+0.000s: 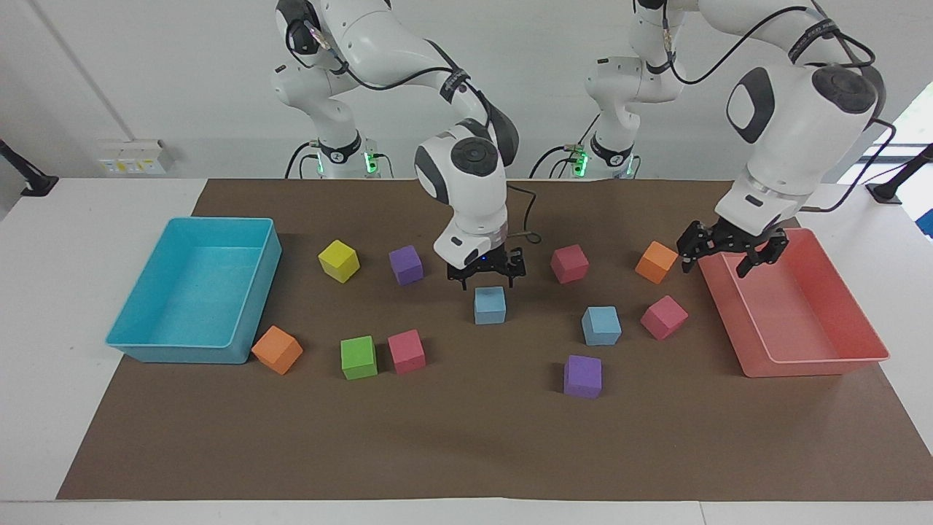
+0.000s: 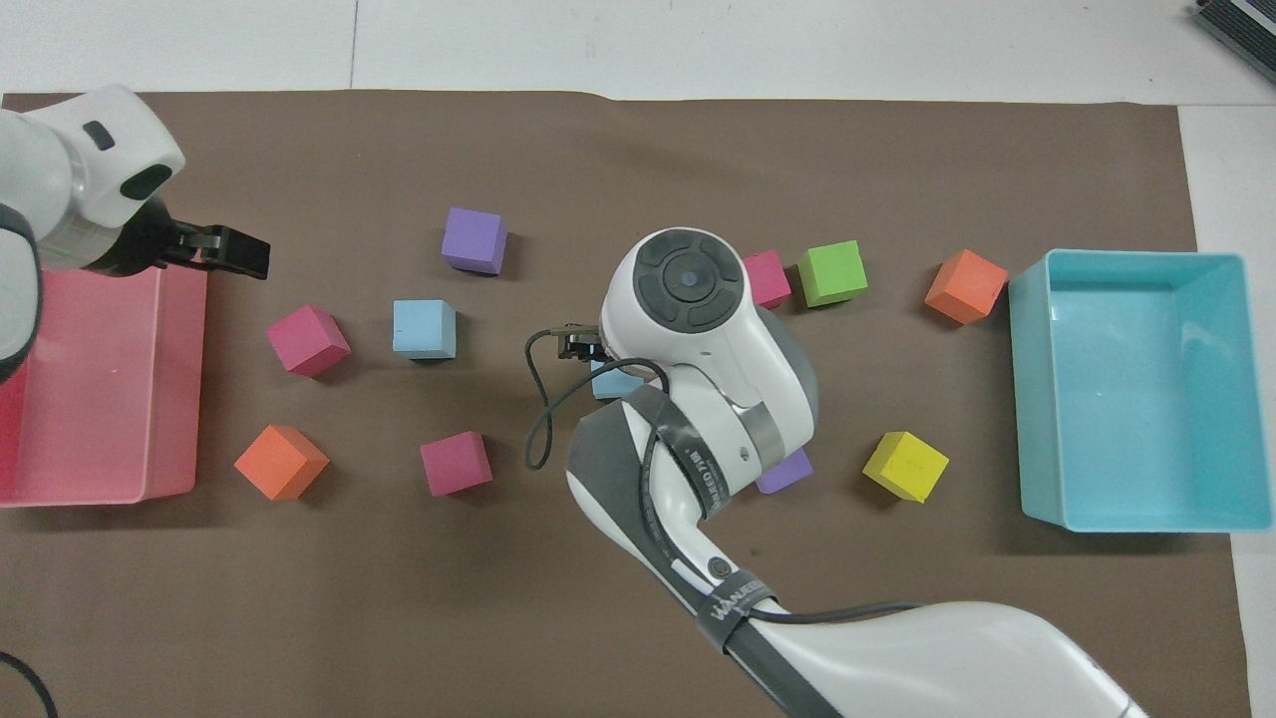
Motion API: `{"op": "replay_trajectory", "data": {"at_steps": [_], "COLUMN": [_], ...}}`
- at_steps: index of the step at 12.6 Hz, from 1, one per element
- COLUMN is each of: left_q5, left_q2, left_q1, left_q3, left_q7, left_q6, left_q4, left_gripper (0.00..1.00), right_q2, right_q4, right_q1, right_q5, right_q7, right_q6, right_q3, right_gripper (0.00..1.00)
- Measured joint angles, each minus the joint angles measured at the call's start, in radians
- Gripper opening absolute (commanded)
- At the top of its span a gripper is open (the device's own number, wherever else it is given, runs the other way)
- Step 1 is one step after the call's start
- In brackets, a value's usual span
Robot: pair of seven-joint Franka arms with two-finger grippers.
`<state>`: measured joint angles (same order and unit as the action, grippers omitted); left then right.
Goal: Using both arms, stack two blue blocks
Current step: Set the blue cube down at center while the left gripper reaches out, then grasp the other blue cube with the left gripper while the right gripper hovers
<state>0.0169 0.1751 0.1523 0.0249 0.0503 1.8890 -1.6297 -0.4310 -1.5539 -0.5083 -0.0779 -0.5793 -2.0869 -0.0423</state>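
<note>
- A white table [image 1: 44, 306] stood against a plain white wall, most of its top covered by a brown paper sheet [image 1: 466, 445]; coloured foam cubes lay scattered on the sheet.
- A turquoise tray [image 1: 191, 348] sat at the right arm's end of the table, a pink tray [image 1: 816, 364] at the left arm's end.
- One blue block [image 1: 489, 305] lay near the middle of the sheet, flat on the paper, directly under the right gripper [image 1: 486, 281]. A clear gap showed between block top and fingertips.
- Right gripper's fingers stood spread wide, holding nothing.
- The second blue block [image 1: 601, 325] lay toward the left arm's end, beside a pink cube [image 1: 664, 317] and nearer the robots than a purple cube [image 1: 583, 376]. The two blue blocks were well apart, both on the sheet, not stacked.
- Left gripper [image 1: 729, 259] hung over the pink tray's rim, nearest a pink cube; fingers spread, empty. It was well apart from both blue blocks.
- Right arm [image 1: 466, 175] reached out from its base, wrist bent so the gripper pointed straight down.
- Left arm [image 1: 794, 124] arched high, forearm dropping steeply toward the tray's corner farthest from the robots.
</note>
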Motion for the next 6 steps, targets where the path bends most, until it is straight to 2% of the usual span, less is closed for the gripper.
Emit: {"op": "replay_trajectory", "data": {"at_steps": [3, 6], "left_q5": [0.000, 0.000], "left_q2": [0.048, 0.076], "left_q1": [0.065, 0.117], "left_q3": [-0.002, -0.004], "left_q7": [-0.058, -0.126], "left_q6": [0.112, 0.210], "left_q4": [-0.064, -0.140], "left_gripper": [1.00, 1.00], "right_q2": [0.041, 0.046], "right_q4": [-0.004, -0.036], "right_q1": [0.107, 0.188], "right_q5": [-0.089, -0.263], "right_q7": [0.112, 0.228], "right_q6": [0.048, 0.060], "right_q3": [0.000, 0.001], "right_gripper": [1.00, 1.00]}}
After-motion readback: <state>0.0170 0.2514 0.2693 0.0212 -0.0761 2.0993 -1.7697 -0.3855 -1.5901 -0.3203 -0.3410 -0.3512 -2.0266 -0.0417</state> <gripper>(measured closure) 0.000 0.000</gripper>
